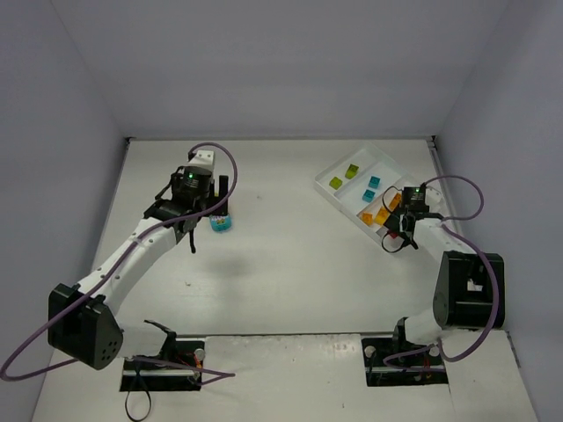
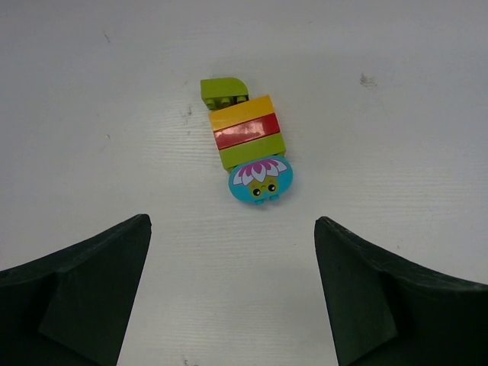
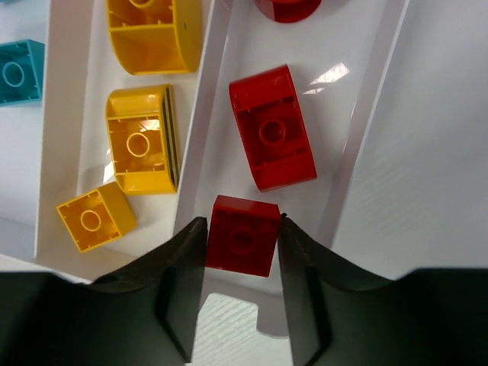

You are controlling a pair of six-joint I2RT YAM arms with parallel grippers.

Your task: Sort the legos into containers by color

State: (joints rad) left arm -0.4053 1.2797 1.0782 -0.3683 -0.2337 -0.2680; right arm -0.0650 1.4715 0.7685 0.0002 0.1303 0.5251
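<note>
A short stack of legos (image 2: pixel 250 149) lies on the table: lime green, yellow, red, lime green, then a teal piece with a flower face. My left gripper (image 2: pixel 231 223) hovers open just short of the teal end, nothing between its fingers; from above it (image 1: pixel 214 209) covers most of the stack (image 1: pixel 222 223). My right gripper (image 3: pixel 242 221) is opening around a small red brick (image 3: pixel 242 236), over the near end of the white tray's (image 3: pixel 216 99) red compartment. A larger red brick (image 3: pixel 273 127) lies in that compartment. Yellow bricks (image 3: pixel 139 149) fill the neighbouring one.
In the top view the tray (image 1: pixel 327 192) stands at the back right, holding green bricks (image 1: pixel 344 177), teal bricks (image 1: pixel 371 187) and orange bricks (image 1: pixel 374 214). The right arm (image 1: pixel 412 204) covers its near right end. White walls enclose the table.
</note>
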